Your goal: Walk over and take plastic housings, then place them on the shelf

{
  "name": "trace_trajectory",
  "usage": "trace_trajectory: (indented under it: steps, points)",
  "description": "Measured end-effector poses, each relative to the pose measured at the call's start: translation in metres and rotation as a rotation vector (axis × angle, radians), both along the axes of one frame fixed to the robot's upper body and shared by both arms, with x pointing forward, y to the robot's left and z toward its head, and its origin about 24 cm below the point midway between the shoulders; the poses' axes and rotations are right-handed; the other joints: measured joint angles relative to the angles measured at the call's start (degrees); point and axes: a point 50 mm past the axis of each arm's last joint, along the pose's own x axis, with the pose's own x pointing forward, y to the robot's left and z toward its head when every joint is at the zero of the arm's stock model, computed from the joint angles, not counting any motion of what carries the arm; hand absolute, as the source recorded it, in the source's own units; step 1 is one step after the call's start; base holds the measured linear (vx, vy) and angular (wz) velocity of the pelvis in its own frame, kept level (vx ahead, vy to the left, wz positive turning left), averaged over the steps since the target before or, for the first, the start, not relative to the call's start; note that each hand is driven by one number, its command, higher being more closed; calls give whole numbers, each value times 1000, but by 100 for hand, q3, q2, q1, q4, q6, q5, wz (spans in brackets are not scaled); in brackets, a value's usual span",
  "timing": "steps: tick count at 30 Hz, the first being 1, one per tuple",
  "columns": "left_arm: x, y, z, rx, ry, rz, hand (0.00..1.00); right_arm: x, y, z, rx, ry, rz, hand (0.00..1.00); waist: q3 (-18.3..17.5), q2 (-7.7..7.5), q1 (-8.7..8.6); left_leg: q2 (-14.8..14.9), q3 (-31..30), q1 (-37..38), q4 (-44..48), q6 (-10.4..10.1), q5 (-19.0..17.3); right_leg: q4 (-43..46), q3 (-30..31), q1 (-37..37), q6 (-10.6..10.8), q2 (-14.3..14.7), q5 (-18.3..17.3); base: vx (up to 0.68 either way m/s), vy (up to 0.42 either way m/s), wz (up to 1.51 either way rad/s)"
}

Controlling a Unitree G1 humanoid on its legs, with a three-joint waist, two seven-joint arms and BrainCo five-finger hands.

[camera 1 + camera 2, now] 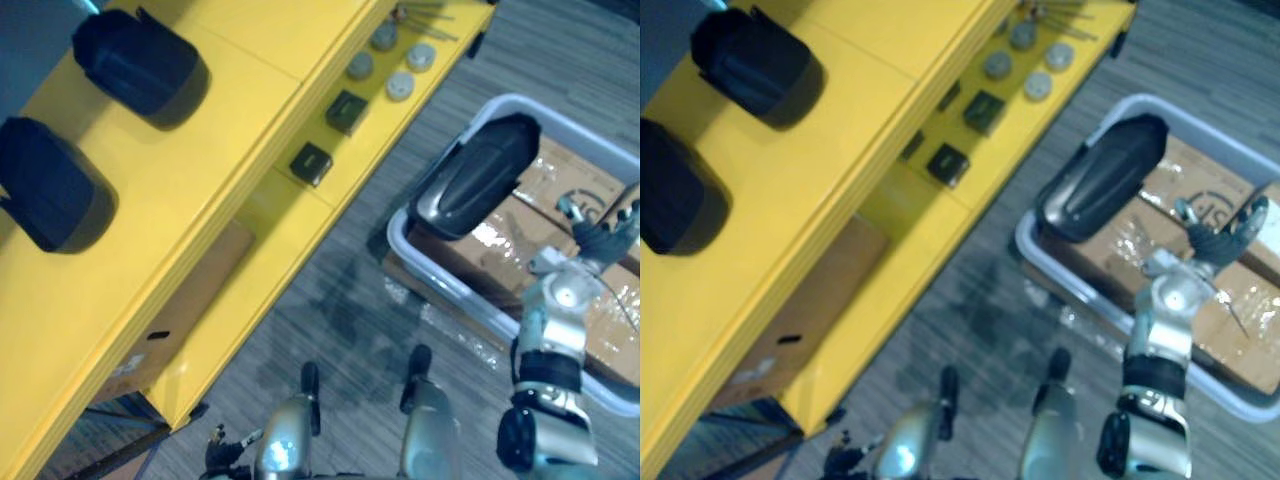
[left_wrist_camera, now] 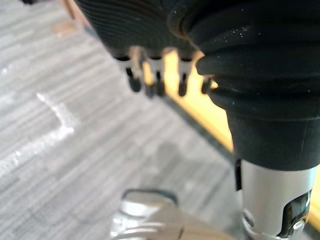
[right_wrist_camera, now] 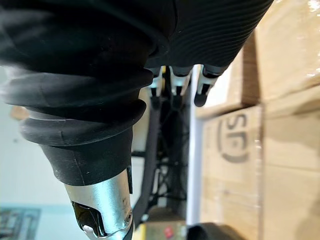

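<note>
Right hand (image 1: 603, 238), fingers spread, above bin (image 1: 398, 236); housing (image 1: 478, 180) inside against rim; left hand (image 2: 142, 27) slack over floor (image 2: 75, 150).

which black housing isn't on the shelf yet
The housing lying in the white bin, near the right hand. The other two housings sit on top of the yellow shelf.

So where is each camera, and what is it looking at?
Left eye view: on the head, looking down at the yellow shelf, the bin with a black housing, and the right hand.
Right eye view: beside it, sharing that same scene.
Left wrist view: on that wrist, along the left hand towards carpet.
Right wrist view: on that wrist, along its hand towards cardboard boxes.
</note>
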Motion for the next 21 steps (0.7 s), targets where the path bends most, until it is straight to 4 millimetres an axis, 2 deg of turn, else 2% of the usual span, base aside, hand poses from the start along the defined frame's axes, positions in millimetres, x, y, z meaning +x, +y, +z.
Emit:
trace_trajectory:
  steps: [8,12,16,19,21]
  points:
    - [2,-1,1,15,-3,-32,0,35,6,20,74,-7,50,0,7,13,0,-10,74,-13,26,3,1,-620,68,219,22,98,431,-12,19,-9]
    - [4,-1,2,16,-12,-38,0,51,-2,45,96,-14,57,0,26,27,17,-33,10,-137,142,11,-3,-831,22,278,24,133,581,-27,7,6]
    - [14,-4,4,6,-38,-59,0,59,-16,82,97,-52,55,0,219,135,81,-32,-105,-242,319,32,-25,-995,-105,431,29,155,662,-41,12,13]
    - [21,-4,6,6,-57,-68,0,66,-19,94,117,-21,84,0,365,152,116,-29,-179,-339,402,31,-25,-1002,-164,423,34,167,683,-25,4,15]
    - [21,-4,6,5,-57,-71,0,69,-17,94,131,-1,102,0,373,158,116,-37,-207,-381,417,31,-25,-1029,-197,422,39,157,698,-6,9,7]
